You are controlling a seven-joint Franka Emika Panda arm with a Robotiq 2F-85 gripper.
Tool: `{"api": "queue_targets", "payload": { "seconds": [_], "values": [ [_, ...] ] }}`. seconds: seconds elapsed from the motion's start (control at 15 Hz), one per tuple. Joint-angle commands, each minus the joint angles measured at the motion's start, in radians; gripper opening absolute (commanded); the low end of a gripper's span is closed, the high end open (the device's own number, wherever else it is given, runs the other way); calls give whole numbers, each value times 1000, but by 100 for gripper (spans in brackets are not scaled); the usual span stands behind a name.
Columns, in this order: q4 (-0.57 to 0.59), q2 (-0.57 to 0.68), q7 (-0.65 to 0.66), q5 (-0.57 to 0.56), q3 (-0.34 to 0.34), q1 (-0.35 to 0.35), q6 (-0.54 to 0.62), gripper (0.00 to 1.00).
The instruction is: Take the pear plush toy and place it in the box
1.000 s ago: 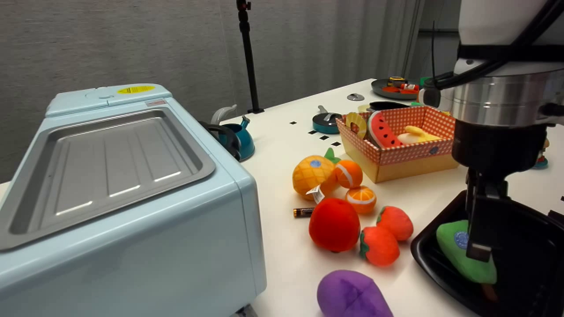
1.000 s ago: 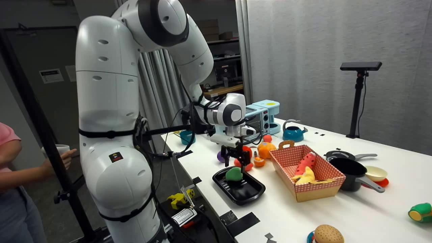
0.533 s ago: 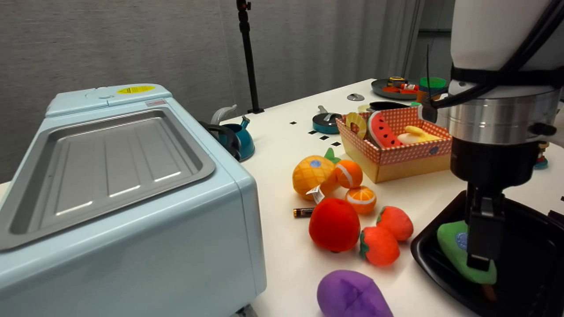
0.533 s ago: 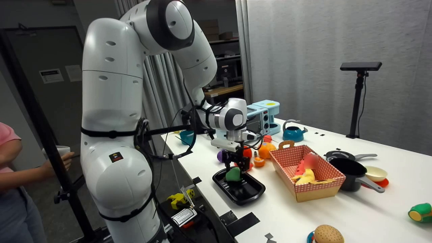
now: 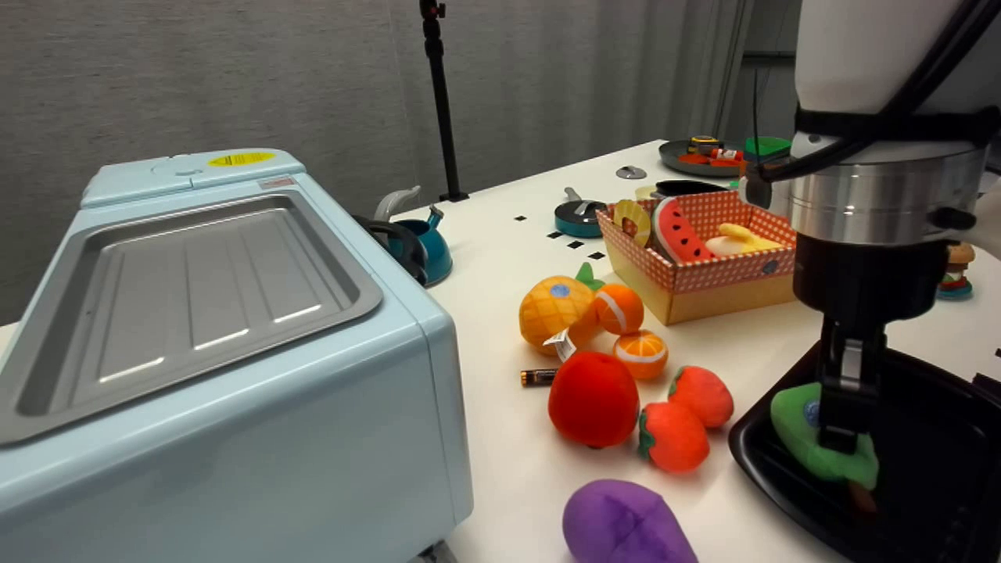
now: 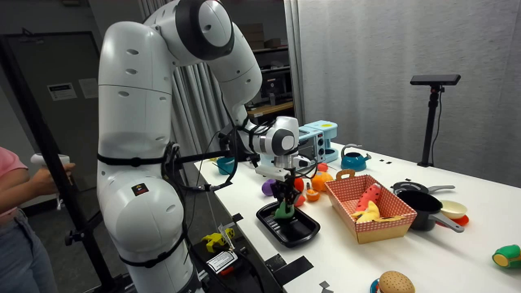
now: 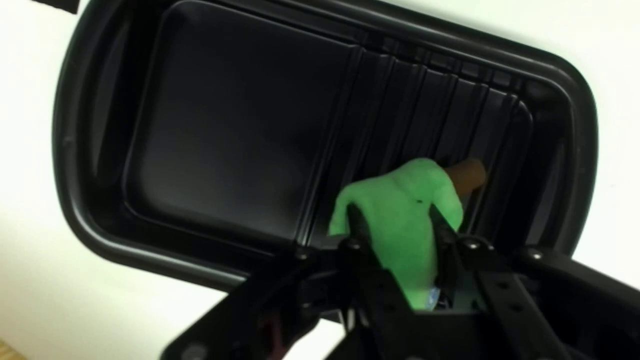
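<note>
The green pear plush toy (image 7: 395, 235), with a brown stem, lies in a black tray (image 7: 225, 135). My gripper (image 7: 394, 211) is shut on it; in the wrist view both fingers press into the soft body, which bulges around them. In an exterior view the pear plush toy (image 5: 790, 426) is partly hidden behind the gripper (image 5: 841, 444). The box (image 6: 380, 232), with red-checked walls and tan lower sides, stands beside the tray. Inside the box (image 5: 676, 303) lie a watermelon slice (image 5: 679, 231) and a yellow plush (image 5: 743, 238).
A red round plush (image 5: 593, 399), orange-red plushes (image 5: 676, 438), a pineapple (image 5: 554, 313) and a purple plush (image 5: 626, 524) lie near the tray. The large pale blue container (image 5: 375, 407) stands past them. A dark pot (image 6: 421, 209) is right behind the box.
The gripper came down over the pear plush toy and its fingers have closed, squeezing the toy. The toy has shifted slightly within the tray.
</note>
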Motion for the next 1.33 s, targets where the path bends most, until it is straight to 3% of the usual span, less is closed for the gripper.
{"api": "queue_targets", "payload": {
  "seconds": [0.0,0.27,0.53,0.93,1.27],
  "values": [
    [-3,-83,-4,19,-6,-3,-66,2],
    [18,-206,11,23,-28,-28,-110,3],
    [83,-267,83,-71,-73,-48,-37,4],
    [181,-231,327,-366,-113,-76,100,4],
    [227,-195,526,-560,-138,-64,68,4]
  ]
}}
